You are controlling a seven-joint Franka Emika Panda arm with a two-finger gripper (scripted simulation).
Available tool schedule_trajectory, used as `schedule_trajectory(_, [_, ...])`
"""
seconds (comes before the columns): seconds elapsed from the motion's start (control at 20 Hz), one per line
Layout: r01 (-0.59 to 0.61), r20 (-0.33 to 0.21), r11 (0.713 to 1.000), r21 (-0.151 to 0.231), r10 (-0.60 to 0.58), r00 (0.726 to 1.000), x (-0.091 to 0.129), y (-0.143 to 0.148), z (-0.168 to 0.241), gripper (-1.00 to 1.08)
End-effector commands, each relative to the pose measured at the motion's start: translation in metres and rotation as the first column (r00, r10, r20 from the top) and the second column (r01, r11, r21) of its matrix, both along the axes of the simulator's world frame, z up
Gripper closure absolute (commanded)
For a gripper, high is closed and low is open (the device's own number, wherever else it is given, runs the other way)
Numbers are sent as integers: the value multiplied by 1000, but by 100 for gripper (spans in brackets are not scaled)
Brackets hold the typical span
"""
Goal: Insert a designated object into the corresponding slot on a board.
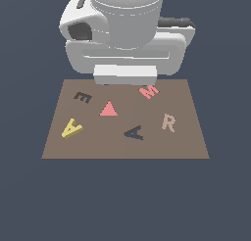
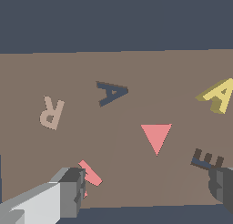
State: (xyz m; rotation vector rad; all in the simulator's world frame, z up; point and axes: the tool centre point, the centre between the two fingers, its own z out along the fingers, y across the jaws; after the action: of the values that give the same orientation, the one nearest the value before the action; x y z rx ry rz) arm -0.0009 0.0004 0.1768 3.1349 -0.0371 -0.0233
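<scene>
Over on the exterior view's left of the board (image 1: 186,137) sits the yellow A (image 1: 72,128), well apart from its dark A slot (image 1: 134,133), untouched, since the claw (image 2: 145,191) hangs wide and empty above.

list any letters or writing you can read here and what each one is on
"A": yellow block lying on the board
"A": dark cut-out slot in the board
"E": dark block lying on the board
"M": pink block
"R": beige block
No labels, brands or numbers anywhere.
</scene>
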Motion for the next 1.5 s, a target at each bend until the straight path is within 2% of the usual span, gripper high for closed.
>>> schedule_trajectory(0.0, [0, 0, 1000, 0, 0, 1000, 0, 0, 0, -92])
schedule_trajectory(0.4, [56, 2, 998, -1, -56, 998, 10, -12, -11, -92])
schedule_trajectory(0.75, [201, 6, 980, -2, -201, 980, 32, -47, -41, -92])
schedule_trajectory(0.9, [291, 8, 957, -1, -291, 957, 44, -71, -59, -92])
schedule_trajectory(1.1, [412, 12, 911, 0, -412, 911, 57, -106, -84, -92])
schedule_trajectory(1.45, [553, 15, 833, 4, -553, 833, 66, -151, -115, -92])
